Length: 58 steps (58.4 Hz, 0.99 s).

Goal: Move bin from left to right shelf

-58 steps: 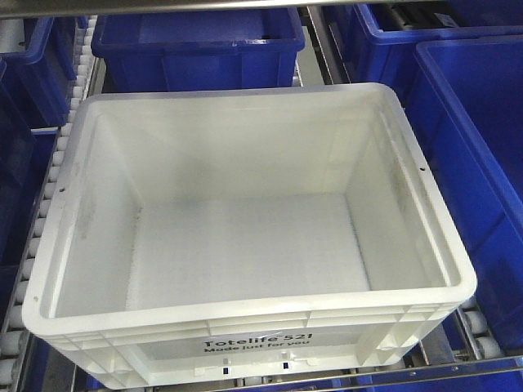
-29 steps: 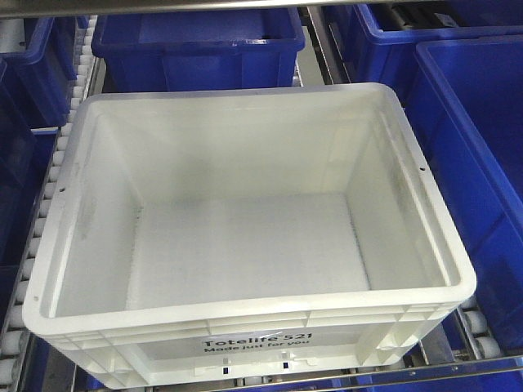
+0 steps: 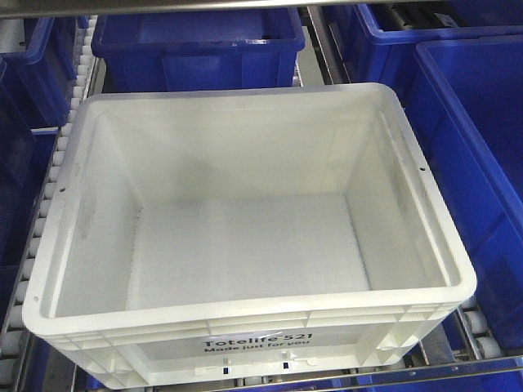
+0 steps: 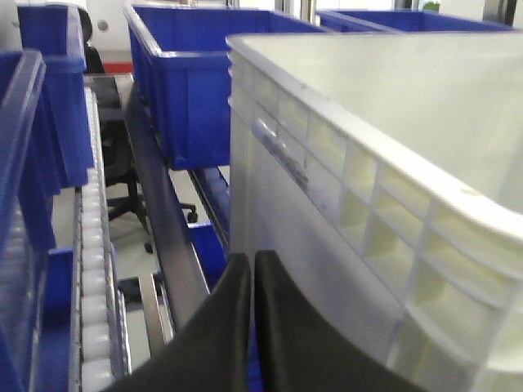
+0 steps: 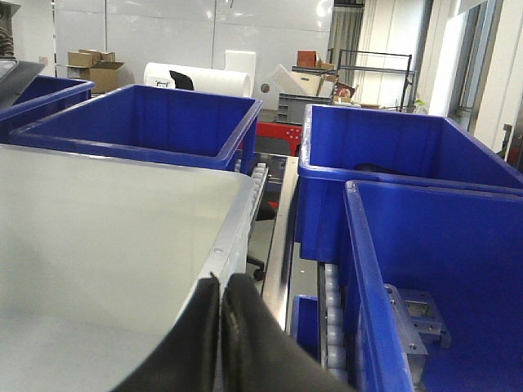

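Front-facing view, one white bin (image 3: 245,245), five blue bins (image 3: 196,45) around

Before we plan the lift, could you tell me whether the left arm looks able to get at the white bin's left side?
Probably yes. The left gripper, jaws closed, sits just beside the bin, with only a narrow gap along the roller rail; the blue bin stands farther back.

Looked like a warehouse or logistics lab: roller-conveyor flow shelves (image 3: 57,175) packed with blue plastic bins (image 3: 196,41), cardboard boxes (image 5: 91,69) stacked by the wall behind those bins.
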Motion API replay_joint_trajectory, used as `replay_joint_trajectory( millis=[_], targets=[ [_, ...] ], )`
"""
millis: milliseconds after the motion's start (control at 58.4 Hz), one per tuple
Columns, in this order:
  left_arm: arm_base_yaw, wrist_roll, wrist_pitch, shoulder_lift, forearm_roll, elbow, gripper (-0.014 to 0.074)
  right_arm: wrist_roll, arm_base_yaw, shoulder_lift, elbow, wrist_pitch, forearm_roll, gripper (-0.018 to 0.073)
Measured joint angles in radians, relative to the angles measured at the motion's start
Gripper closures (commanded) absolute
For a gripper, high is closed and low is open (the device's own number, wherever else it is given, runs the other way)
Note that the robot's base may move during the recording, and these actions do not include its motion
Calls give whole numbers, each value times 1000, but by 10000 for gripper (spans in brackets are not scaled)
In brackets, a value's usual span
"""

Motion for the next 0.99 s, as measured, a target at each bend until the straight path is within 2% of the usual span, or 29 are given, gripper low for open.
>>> replay_joint_trajectory(
  millis=[479, 565, 667, 736, 993],
  targets=[
    [0, 9, -14, 0, -3, 0, 603, 0, 0, 0, 0, 1, 0, 567],
    [0, -5, -14, 0, 39, 0, 603, 0, 0, 0, 0, 1, 0, 567],
    [0, -83, -14, 0, 146, 0, 603, 0, 0, 0, 0, 1, 0, 567],
    [0, -130, -14, 0, 187, 0, 603, 0, 0, 0, 0, 1, 0, 567],
    [0, -167, -14, 0, 214, 0, 603, 0, 0, 0, 0, 1, 0, 567]
  ],
)
